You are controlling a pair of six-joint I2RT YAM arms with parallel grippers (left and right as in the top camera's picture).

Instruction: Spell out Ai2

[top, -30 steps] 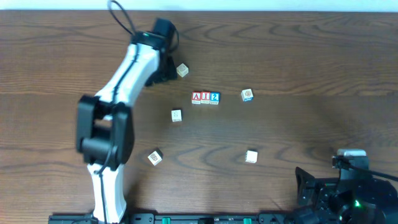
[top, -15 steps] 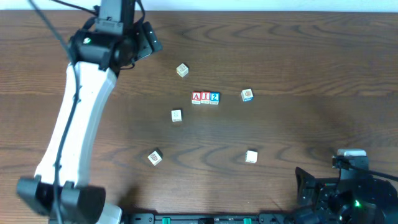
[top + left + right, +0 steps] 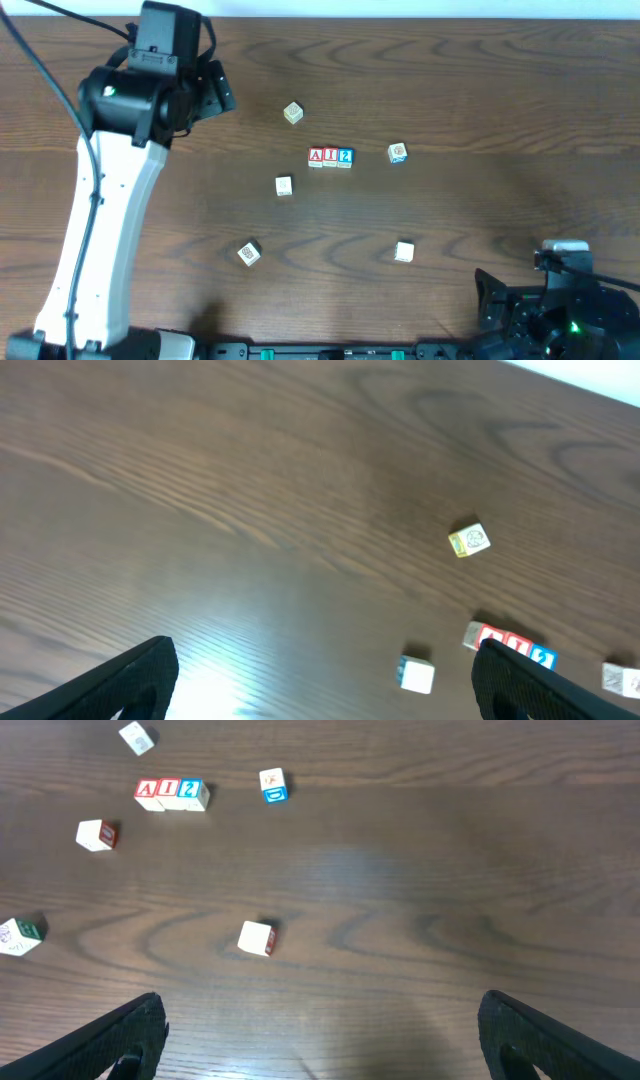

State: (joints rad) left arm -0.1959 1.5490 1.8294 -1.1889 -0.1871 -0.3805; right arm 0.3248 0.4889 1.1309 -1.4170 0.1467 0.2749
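A-I-2 row (image 3: 330, 157) stands spelled out at the centre of the table (image 3: 480, 100)!
Three blocks touching in line. Left gripper (image 3: 218, 92) hangs at ten o'clock, jaws spread, empty; right gripper (image 3: 320, 1040) sits at five o'clock, jaws released too.

A: Where's the left gripper (image 3: 220, 88)?
B: Up-left of the block row (image 3: 330, 157), well apart, jaws spread wide.
A: The right gripper (image 3: 492, 298)?
B: Down-right of that row, tucked low, jaws wide too.
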